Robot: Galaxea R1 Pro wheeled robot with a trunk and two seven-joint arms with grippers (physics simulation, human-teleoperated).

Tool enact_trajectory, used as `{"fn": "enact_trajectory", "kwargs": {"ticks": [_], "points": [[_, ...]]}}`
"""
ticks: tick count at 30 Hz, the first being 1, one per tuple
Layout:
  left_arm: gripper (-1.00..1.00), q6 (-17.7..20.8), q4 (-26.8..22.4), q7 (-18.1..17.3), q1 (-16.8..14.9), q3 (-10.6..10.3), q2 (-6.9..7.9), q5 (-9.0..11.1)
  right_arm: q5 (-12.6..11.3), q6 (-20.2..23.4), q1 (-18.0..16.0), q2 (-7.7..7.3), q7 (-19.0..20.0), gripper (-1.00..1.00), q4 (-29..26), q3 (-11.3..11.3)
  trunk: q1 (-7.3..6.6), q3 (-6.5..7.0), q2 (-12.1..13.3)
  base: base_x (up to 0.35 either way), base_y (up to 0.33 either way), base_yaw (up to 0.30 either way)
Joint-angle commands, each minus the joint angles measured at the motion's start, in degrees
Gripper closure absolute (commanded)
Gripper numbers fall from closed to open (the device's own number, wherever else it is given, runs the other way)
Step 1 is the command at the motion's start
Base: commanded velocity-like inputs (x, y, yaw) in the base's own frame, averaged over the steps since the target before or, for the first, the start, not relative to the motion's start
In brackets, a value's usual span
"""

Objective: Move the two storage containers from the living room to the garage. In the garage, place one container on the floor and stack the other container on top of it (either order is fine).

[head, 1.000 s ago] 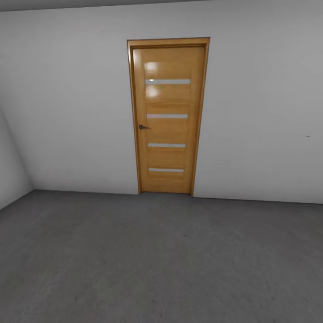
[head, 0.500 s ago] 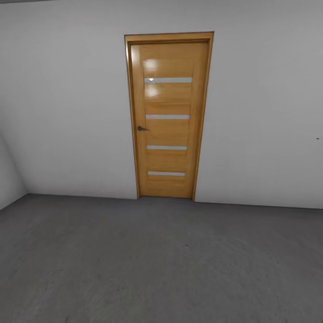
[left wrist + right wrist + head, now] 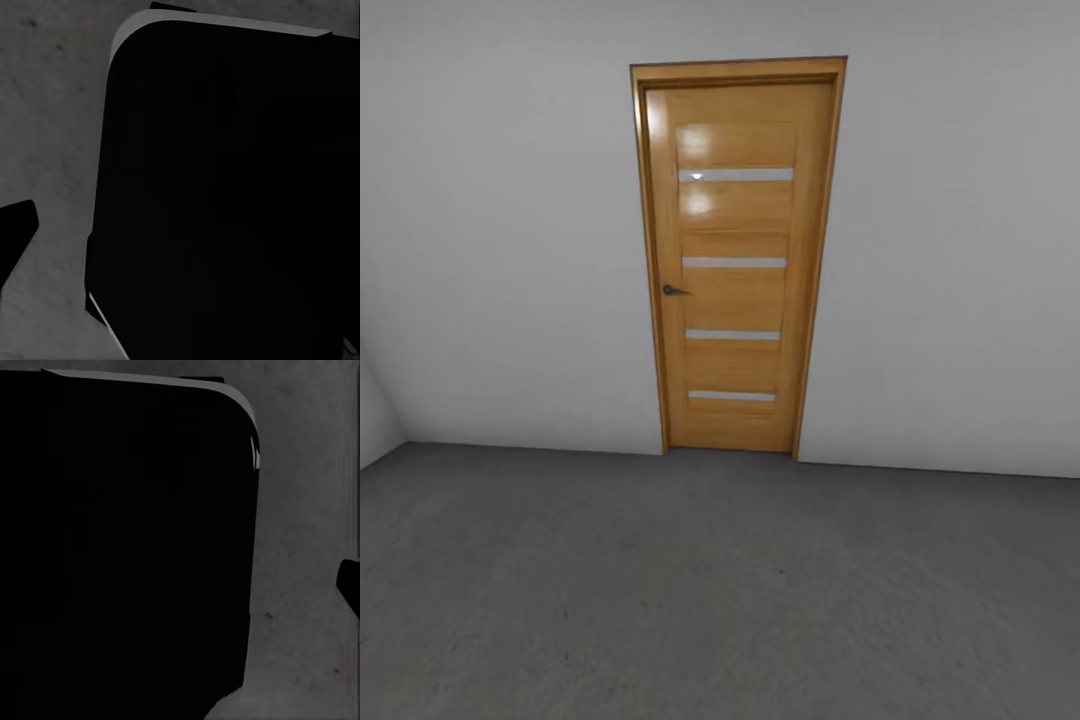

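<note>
Now, heading: the head view faces a closed wooden door set in a white wall, with the floor of grey concrete running up to it.
Place: the garage, judging by that concrete and the bare walls.
Storage containers: not to be seen from the head camera; I take them to lie beyond this door, so the move ahead is a drive, not a reach.
Key relation: the door stands nearly straight ahead, its handle on the left edge of the leaf, a shade nearer the left arm's side.
Left wrist: a large dark rounded shape, possibly part of the robot's own body, over mottled concrete.
Right wrist: a like dark shape over the same floor.
Fingers: whether either pair is spread or pressed together, I cannot tell.
Change: against the earlier frames the door looms larger and its frame sits higher in the view; the camera has advanced, the door has not moved.
</note>
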Motion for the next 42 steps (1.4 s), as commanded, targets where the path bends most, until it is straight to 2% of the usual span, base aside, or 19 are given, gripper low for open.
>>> {"fn": "enact_trajectory", "kwargs": {"ticks": [1,42], "points": [[-1.0,-0.13,-0.01,0.04,-0.01,0.11,-0.02,0.38,0.02,-0.16,-0.01,-0.01,-0.01,-1.0,0.0,0.02,0.03,-0.05,-0.02,0.325,0.0,0.0],[-1.0,-0.65,-0.01,0.04,0.0,0.2,-0.03,0.38,0.01,-0.11,-0.01,0.08,-0.02,-1.0,0.19,0.02,0.03,-0.05,-0.02,0.325,0.0,0.0]]}}
